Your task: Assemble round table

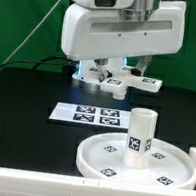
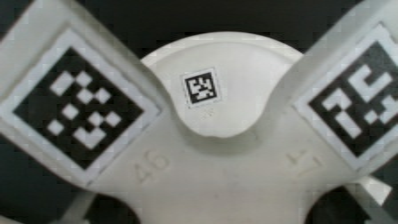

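Taking the layout first, we see the disc (image 1: 105,160) lying rim-up on the bench (image 1: 26,96) at the near side, toward the exterior view's right. The leg (image 1: 139,138) stands upright at its middle. We judge that pair already joined, since an upturned top gives the leg a steady seat. The base (image 1: 121,82) is held in the gripper, lifted well above the bench and apart from the disc. The arm stands almost vertical over it with the wrist pointing straight down. The wrist view is filled by the base's hub and two of its tagged blades, so the camera sits very close above the part. The fingers (image 1: 116,74) hang at the base's level, clamped on it. Our guess is that the step in hand is bringing the base to the leg's free end.
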Robot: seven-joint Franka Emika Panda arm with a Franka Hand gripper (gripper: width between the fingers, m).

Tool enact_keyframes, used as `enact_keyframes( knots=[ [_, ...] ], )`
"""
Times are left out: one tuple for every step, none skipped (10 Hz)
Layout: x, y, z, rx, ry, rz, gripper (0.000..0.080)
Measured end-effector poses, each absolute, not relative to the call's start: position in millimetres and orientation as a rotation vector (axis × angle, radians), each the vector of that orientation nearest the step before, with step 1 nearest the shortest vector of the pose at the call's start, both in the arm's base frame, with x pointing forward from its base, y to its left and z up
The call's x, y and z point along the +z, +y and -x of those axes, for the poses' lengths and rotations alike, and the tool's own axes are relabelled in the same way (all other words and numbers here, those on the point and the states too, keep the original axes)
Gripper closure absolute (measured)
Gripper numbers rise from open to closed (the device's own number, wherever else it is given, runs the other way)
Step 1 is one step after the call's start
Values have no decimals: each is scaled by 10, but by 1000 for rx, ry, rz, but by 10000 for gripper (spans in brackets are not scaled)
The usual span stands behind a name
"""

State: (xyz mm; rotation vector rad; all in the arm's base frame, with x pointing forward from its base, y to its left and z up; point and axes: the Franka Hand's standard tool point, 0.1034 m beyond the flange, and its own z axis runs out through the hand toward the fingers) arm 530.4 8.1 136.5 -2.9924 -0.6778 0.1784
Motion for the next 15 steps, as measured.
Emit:
enact_keyframes(
  knots=[
    [1386, 179, -5394, 160, -703, 2987, 353],
    [1390, 252, -5496, 143, -726, 2981, 353],
    [1394, 281, -5573, 127, -783, 2967, 353],
    [1385, 275, -5558, 132, -780, 2967, 353],
    [1379, 274, -5555, 133, -780, 2966, 353],
    [1377, 274, -5554, 134, -780, 2966, 353],
    [1370, 289, -5561, 132, -784, 2965, 353],
    [1355, 329, -5578, 127, -795, 2961, 353],
    [1339, 336, -5581, 121, -797, 2962, 353],
    [1316, 334, -5583, 106, -816, 2960, 353],
    [1290, 332, -5585, 98, -842, 2954, 352],
    [1269, 328, -5600, 81, -856, 2954, 352],
    [1242, 324, -5593, 69, -864, 2954, 351],
    [1240, 332, -5594, 66, -866, 2954, 351],
    [1240, 339, -5597, 64, -867, 2954, 351]
  ],
)
